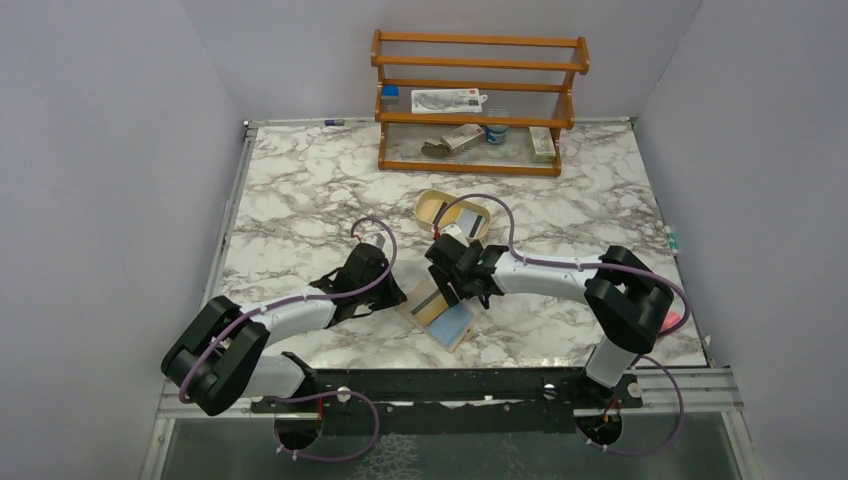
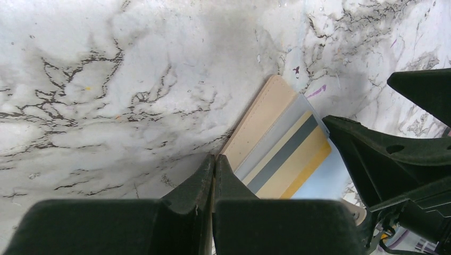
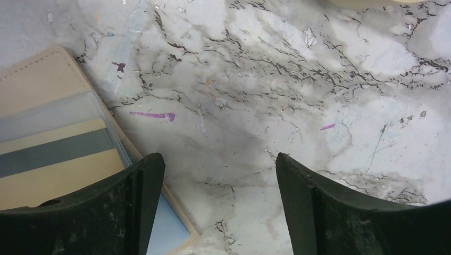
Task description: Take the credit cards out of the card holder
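The tan card holder (image 1: 455, 325) lies open on the marble, light blue panel up. A whitish card with a grey band (image 2: 282, 156) sits in its slot over a yellow-orange card (image 2: 315, 169). My left gripper (image 1: 399, 299) is shut on the holder's near left edge, a thin tan sliver between its fingertips in the left wrist view (image 2: 214, 159). My right gripper (image 1: 458, 292) is open and empty just above the holder's right side. In the right wrist view (image 3: 218, 162) its left finger overlaps the holder (image 3: 37, 79) and the banded card (image 3: 53, 151).
An oval tan tray (image 1: 425, 205) stands just behind the right gripper. A wooden rack (image 1: 478, 100) with packets and small jars stands at the back. A pink object (image 1: 672, 318) lies at the table's right edge.
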